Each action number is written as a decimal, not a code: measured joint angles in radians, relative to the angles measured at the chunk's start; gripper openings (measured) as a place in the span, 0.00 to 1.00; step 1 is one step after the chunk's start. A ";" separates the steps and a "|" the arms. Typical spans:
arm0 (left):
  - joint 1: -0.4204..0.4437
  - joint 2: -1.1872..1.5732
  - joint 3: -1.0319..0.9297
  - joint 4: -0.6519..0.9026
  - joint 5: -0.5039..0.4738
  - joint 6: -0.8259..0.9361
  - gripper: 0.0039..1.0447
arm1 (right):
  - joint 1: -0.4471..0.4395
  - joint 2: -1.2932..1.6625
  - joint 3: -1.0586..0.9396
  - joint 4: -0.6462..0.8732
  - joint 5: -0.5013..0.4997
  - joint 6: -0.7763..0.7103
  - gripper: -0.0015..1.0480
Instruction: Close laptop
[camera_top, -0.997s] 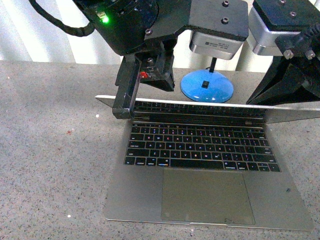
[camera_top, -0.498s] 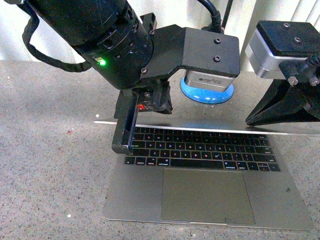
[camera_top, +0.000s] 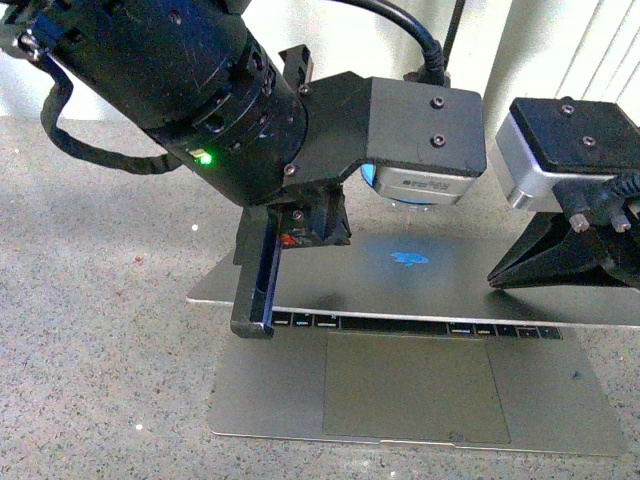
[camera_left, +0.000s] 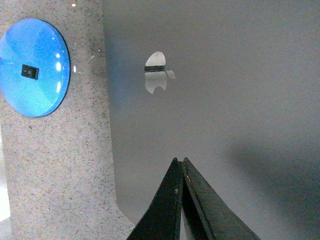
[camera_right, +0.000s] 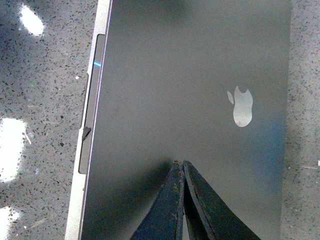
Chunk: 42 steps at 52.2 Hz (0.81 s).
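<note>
Speckled grey stone countertop (camera_top: 100, 330), pale slatted wall behind. Squarely ahead on it, the silver-grey laptop (camera_top: 270, 395): base flat, lid (camera_top: 430, 285) tipped far down over the keys. Only the bottom key row (camera_top: 400, 325) and the trackpad (camera_top: 405, 390) showing below the lid's front edge. Apple logo (camera_right: 241, 106) facing up toward the wrist cameras.

Left gripper (camera_left: 181, 162) pinched closed, fingers together, holding nothing, on or just above the lid's back toward its left side; contact not certain. Right gripper (camera_right: 179, 165) likewise pinched closed and empty, tip at the lid toward its right side.

Judged as the closing push itself, most of the way through: lid low, not yet seated. Next calls for even, slow downward pressure from both tips until front edge meets palm rest; no grasp needed.

In the front view, reaches past the lid's front edge, that left finger; worth keeping on top, not between lid and base. Bare counter to the left and in front for drawing back. Behind the lid, apart from it by a strip of counter, a blue round base (camera_left: 32, 67) with a black switch: best avoided on retreat.
</note>
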 joint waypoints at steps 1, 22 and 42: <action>-0.001 0.000 -0.003 0.002 0.000 -0.001 0.03 | 0.000 0.000 -0.002 0.002 0.000 0.000 0.03; -0.032 0.008 -0.072 0.075 0.009 -0.013 0.03 | 0.000 0.018 -0.030 0.046 -0.004 0.015 0.03; -0.046 0.041 -0.098 0.117 0.019 -0.029 0.03 | 0.000 0.055 -0.053 0.079 -0.006 0.026 0.03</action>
